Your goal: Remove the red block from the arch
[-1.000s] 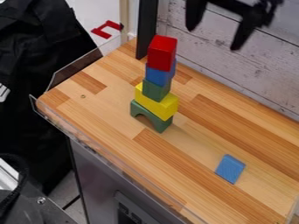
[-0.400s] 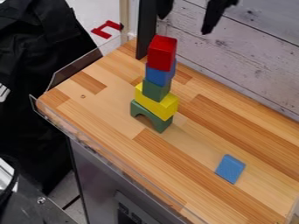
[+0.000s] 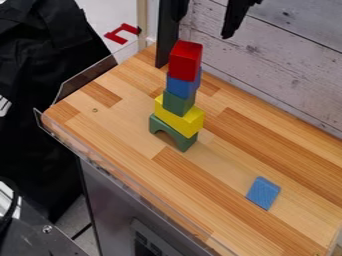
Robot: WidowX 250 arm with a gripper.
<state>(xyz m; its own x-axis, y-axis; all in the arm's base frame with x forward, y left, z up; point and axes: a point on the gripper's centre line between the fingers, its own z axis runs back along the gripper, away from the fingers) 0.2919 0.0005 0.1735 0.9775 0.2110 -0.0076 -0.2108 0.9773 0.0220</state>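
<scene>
Carrying everything here, the wood counter is the biggest item. On it, the stack: upright, all pcs together, base to top. Dark post is just behind the stack.

Gripper hangs above & to view-R of the stack top, fingers set wide w/ nothing btwn them. Change: vs 1 s ago it's shifted view-L, nearer the stack; most of that shift came early, v. little since the last frame. Stack hasn't budged. For the task: approach prob. underway, no grasp yet; next, line up over the top w/ the gap astride it, then lower.

Lower stack: yellow block on green arch. Red block, the target, is the stack's top pc, sitting on blue block, w/ green block under that. Tall & narrow, so a side bump cd topple it; lift straight up. Flat blue pc lies well apart, view-R of & below the stack.
</scene>
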